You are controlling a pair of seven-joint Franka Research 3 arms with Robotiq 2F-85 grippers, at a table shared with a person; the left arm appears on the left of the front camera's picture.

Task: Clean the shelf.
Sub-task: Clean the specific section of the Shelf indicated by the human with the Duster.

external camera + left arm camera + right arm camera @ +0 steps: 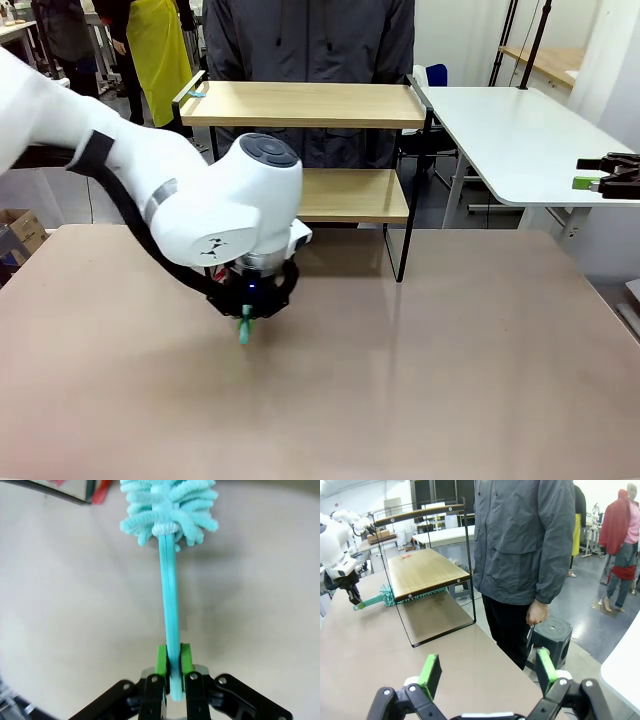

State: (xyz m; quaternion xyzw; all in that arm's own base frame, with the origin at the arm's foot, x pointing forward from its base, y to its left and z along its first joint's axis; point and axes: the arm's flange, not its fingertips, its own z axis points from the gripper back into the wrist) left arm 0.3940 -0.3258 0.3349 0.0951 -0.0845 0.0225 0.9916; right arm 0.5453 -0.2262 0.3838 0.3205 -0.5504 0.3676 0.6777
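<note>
The brown table [480, 360] carries the shelf [300, 105] along its far edge, in front of a person [310, 40] in a grey jacket. The left arm [200, 205], whose small black mark is too small to read, bends over the left side. The left gripper [172, 662] hangs low over the table before the shelf's left half and apart from it, pads pinching the thin handle of a teal duster [169, 595] whose fluffy head lies toward the shelf. The right gripper [487, 672] hovers off to the side, fingers spread wide around nothing.
</note>
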